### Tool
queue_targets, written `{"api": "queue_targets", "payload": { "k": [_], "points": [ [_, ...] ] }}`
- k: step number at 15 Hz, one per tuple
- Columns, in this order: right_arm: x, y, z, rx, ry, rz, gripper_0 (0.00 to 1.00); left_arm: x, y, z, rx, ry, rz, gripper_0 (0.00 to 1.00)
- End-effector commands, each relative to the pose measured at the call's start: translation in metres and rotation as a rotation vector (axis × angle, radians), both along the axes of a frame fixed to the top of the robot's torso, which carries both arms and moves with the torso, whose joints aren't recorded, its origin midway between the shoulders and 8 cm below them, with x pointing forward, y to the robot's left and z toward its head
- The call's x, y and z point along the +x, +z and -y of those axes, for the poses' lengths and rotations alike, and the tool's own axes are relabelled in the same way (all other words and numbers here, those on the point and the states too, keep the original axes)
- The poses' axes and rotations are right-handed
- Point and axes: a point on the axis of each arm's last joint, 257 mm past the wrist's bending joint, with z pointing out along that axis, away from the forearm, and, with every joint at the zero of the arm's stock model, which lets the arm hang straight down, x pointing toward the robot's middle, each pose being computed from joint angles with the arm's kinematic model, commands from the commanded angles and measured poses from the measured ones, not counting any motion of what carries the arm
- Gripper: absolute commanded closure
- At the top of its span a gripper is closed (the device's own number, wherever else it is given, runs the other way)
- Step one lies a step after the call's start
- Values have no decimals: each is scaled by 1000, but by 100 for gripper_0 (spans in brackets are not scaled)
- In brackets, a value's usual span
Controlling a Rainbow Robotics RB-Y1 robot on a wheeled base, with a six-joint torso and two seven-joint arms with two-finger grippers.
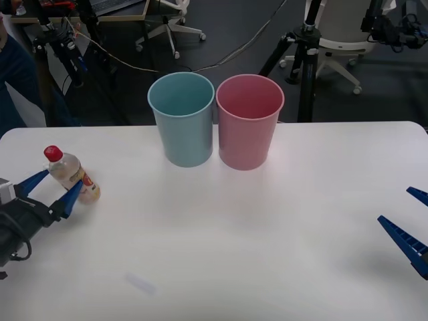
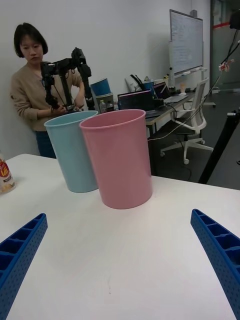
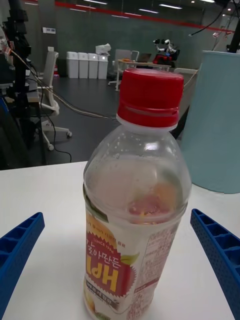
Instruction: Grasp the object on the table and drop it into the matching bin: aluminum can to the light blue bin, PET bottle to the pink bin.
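- One small clear plastic bottle with a red screw cap and a white, yellow and red label (image 1: 72, 173) is standing upright near the left edge of the large white smooth-topped table (image 1: 267, 227), not yet lifted.
- The left gripper (image 1: 51, 190) is sitting around it with blue ribbed fingers (image 3: 17, 250) spread wide, one on each side, so the jaws are released and the grasp is yet to be made.
- The right gripper (image 1: 411, 224) is waiting at the right edge, jaws likewise released, holding nothing.
- Closing, lifting, carrying and dropping are all remaining, as I judge it.
- The pink plastic round tapered bin (image 1: 249, 122) is standing near the far edge, touching or just beside the light blue plastic round tapered bin (image 1: 183, 119).
- The blue bin is sitting on the bottle's side, so the carry will likely need to pass over or around it.
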Motion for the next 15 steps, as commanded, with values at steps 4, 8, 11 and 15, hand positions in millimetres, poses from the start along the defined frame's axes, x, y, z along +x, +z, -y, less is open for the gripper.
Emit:
{"api": "queue_targets", "payload": {
  "k": [4,8,11,15],
  "points": [
    [0,0,0,0,0,0,0,28,-4,4,-1,63,-33,0],
    [0,0,0,0,0,0,0,42,-7,8,2,91,-56,0],
    [0,0,0,0,0,0,0,45,-8,10,-9,96,-66,63],
    [0,0,0,0,0,0,0,45,-9,11,-15,93,-69,100]
  ]
}}
